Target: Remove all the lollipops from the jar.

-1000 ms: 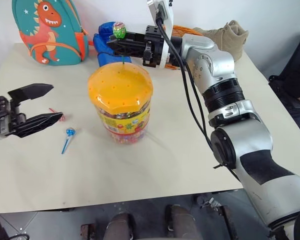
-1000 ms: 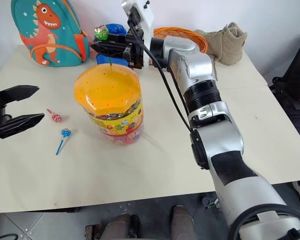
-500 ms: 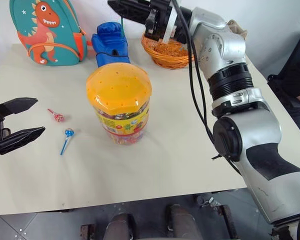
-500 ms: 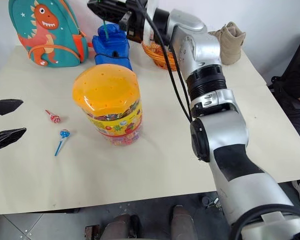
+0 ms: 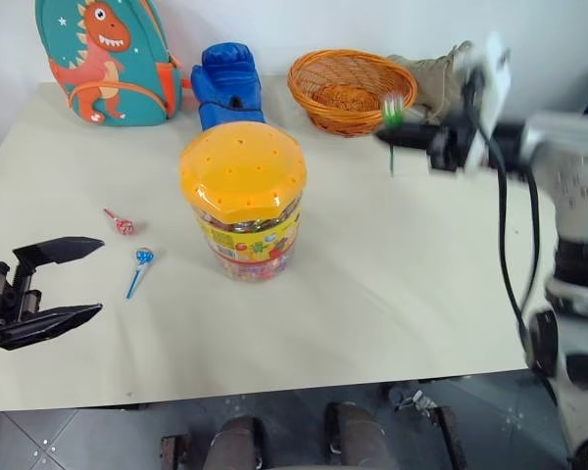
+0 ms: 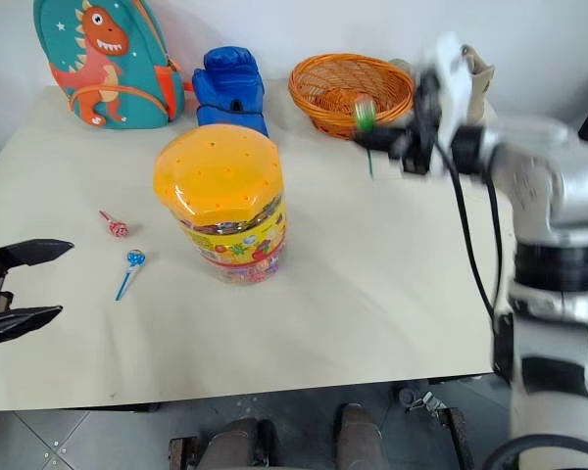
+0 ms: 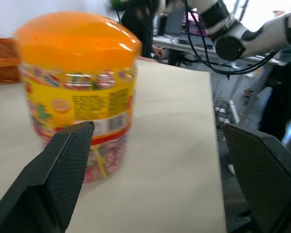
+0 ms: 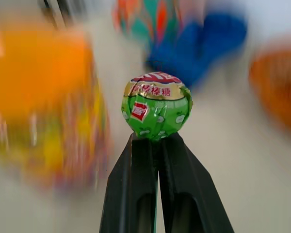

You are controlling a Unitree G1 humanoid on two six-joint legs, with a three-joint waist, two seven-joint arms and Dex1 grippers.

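Right wrist view puts the green lollipop point(image 8: 156, 112) dead centre, its stick pinched between the two black fingers of the right pincer point(image 8: 157, 141), which are pressed together on it. A second ago that same sweet was being held just above the jar's lid; now the arm has swung it out to the right of the jar point(image 5: 243, 199), and it hangs above the bench point(image 5: 372, 294) just in front of the wicker basket point(image 5: 351, 88). To my eye that makes it the last one out, since the red-pink lollipop point(image 5: 120, 224) and the blue lollipop point(image 5: 138, 266) already lie on the bench to the left of the jar, near one another but not touching. What remains, I'd guess, is only to set the green one down somewhere on the bench.

Over on the far left of the jar, the left pincer point(image 5: 67, 284) has sunk a little and drawn back toward the bench edge. Its fingers stand wide apart, gripping nothing and touching nothing, well clear of the two lollipops. The jar itself stands upright with its domed orange lid on, just in front of the blue boxing glove point(image 5: 222, 84), with the dinosaur backpack point(image 5: 103, 61) further back to the jar's left.
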